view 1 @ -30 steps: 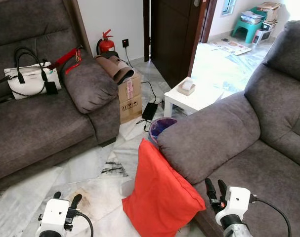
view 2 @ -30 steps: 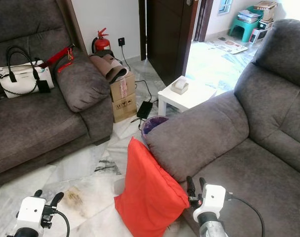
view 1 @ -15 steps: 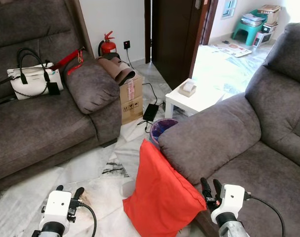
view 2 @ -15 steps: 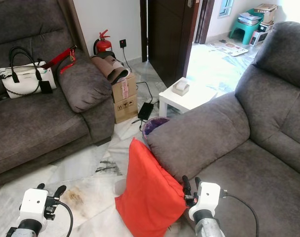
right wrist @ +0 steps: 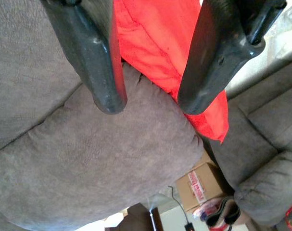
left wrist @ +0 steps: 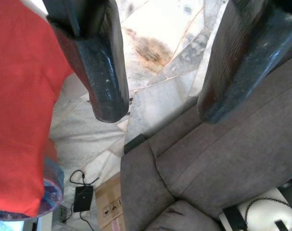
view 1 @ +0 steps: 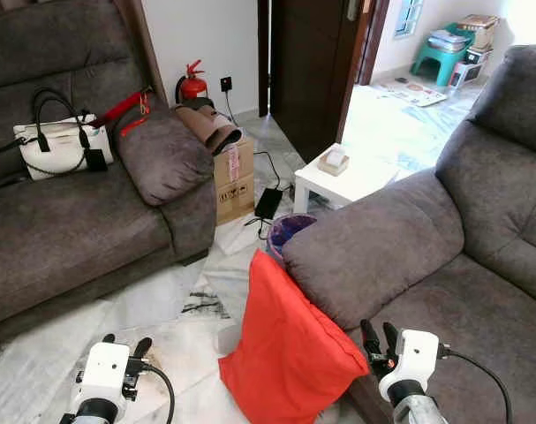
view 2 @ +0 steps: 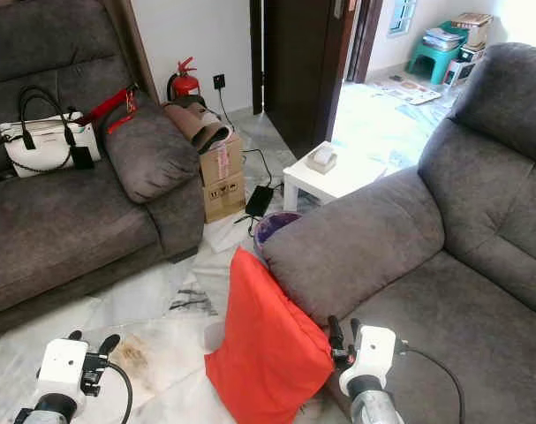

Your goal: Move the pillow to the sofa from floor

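Pillow (view 1: pixel 285 349) leans vs sofa (view 1: pixel 382 247); L gripper (left wrist: pixel 158 108), R gripper (right wrist: pixel 148 103) fingers apart, empty.

You can't see the pillow (view 1: pixel 285 353) bottom edge, it's cut off by the frame. Bin (view 1: pixel 288 227) mostly hidden behind the pillow and sofa armrest (view 1: pixel 373 247). Both arms cut off below the wrists. Box (view 1: pixel 233 175) label too small to read.

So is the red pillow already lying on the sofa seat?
No, the red pillow stands on the floor, leaning against the armrest of the sofa on the robot's right.
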`<state>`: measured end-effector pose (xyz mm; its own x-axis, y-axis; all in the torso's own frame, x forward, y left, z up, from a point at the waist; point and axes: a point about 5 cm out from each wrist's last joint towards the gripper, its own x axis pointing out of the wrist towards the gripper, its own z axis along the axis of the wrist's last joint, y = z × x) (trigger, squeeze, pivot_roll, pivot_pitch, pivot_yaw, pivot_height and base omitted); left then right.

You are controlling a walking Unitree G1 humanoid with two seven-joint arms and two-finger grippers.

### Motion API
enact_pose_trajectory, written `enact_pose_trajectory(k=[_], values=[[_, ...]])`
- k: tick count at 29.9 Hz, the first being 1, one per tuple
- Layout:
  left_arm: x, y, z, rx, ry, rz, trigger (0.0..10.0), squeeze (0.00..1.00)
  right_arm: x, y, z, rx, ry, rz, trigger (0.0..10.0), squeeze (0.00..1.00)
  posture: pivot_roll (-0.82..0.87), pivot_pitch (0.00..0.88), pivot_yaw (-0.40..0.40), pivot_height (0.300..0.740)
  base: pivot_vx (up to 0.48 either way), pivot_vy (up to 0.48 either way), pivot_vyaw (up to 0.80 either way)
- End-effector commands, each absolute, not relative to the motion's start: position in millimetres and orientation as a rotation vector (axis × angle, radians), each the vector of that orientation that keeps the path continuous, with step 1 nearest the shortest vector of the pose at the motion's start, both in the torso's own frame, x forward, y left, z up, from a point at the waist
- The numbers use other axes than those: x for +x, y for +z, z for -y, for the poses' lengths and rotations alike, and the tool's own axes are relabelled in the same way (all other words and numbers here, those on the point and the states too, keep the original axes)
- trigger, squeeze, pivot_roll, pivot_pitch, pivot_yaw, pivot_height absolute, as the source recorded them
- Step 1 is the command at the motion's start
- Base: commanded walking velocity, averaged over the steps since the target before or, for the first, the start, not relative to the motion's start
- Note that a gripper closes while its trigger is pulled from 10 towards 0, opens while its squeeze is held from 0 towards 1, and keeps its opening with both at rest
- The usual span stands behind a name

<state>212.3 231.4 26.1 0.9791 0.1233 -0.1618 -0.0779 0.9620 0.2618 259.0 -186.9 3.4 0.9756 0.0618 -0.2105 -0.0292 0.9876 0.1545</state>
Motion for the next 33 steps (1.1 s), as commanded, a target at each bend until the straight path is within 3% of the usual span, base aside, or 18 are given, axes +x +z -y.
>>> enact_pose_trajectory(k=[1,15,25,33], values=[[210,27,-233,0.255,0.120,-0.183,10.0,0.00,257,2,188,0.144,0.041,-0.224,10.0,0.00,0.08,0.105,0.012,0.695,0.000,0.000,0.00],[211,20,-232,0.245,0.139,-0.213,10.0,0.00,260,5,186,0.139,0.071,-0.216,10.0,0.00,0.08,0.112,0.010,0.670,0.000,0.000,0.00],[176,-26,-249,0.297,0.183,-0.471,10.0,0.00,260,5,185,0.143,0.071,-0.215,10.0,0.00,0.08,0.113,0.013,0.670,0.000,0.000,0.00],[180,-23,-248,0.254,0.210,-0.421,10.0,0.00,262,6,182,0.154,0.084,-0.206,10.0,0.00,0.08,0.116,0.011,0.670,0.000,0.000,0.00]])
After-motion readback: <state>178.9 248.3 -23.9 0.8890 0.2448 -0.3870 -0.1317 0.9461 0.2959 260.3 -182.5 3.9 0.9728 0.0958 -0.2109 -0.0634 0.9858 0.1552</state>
